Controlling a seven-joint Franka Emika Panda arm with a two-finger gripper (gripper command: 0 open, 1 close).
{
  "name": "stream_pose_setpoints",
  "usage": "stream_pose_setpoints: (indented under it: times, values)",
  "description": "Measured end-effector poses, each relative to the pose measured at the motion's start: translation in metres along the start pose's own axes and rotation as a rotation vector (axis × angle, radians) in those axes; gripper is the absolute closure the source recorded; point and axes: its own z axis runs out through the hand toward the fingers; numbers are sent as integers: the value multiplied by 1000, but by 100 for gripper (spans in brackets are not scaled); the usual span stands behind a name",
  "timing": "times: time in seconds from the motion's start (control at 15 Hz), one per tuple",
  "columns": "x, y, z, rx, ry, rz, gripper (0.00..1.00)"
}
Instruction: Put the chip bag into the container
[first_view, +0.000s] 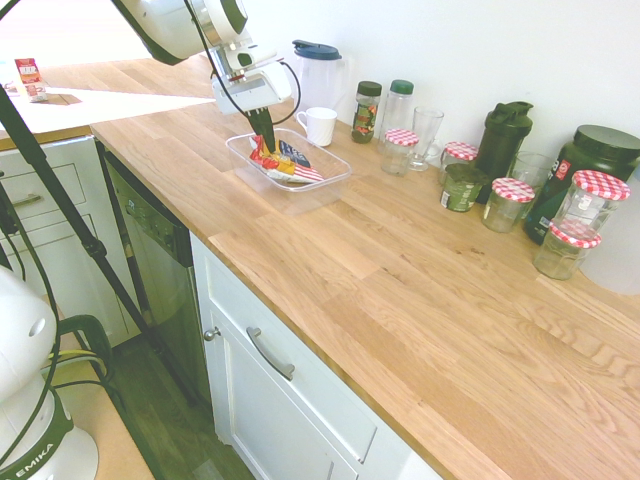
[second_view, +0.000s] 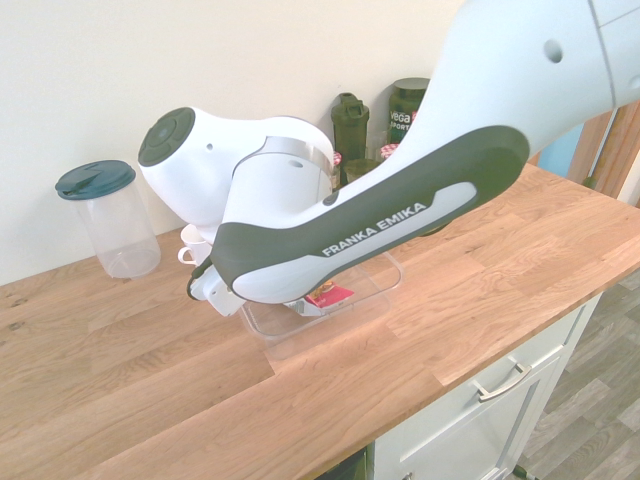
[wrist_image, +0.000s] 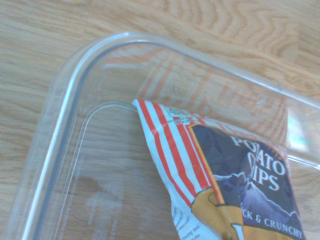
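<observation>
Across the first exterior view runs the wooden table (first_view: 330, 265); upper centre, the clear container (first_view: 318, 186). At its left part, the gripper's fingers are pressed together on the chip bag (first_view: 291, 168), which is inside. Likely light, soft, slippery film over fragile chips: best taken by a crimped end.

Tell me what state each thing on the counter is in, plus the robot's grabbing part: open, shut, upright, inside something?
End effector: fingers closed, at the chip bag
Chip bag: inside the clear tub, lying tilted
Clear tub: upright, no lid on, holding the bag
Pitcher: upright, dark lid on
White mug: upright
Shaker bottle: upright, lid on
Front red-checked jar: upright, lid on
</observation>
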Motion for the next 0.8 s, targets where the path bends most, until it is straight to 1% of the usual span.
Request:
stream_pose_setpoints:
  times: [0.53, 0.67, 0.8]
  values:
    - [-4, -8, -2, -3, 3, -4, 0]
    - [-4, -6, -16, 13, 14, -2, 0]
    - [0, 3, -50, 43, 29, 12, 0]
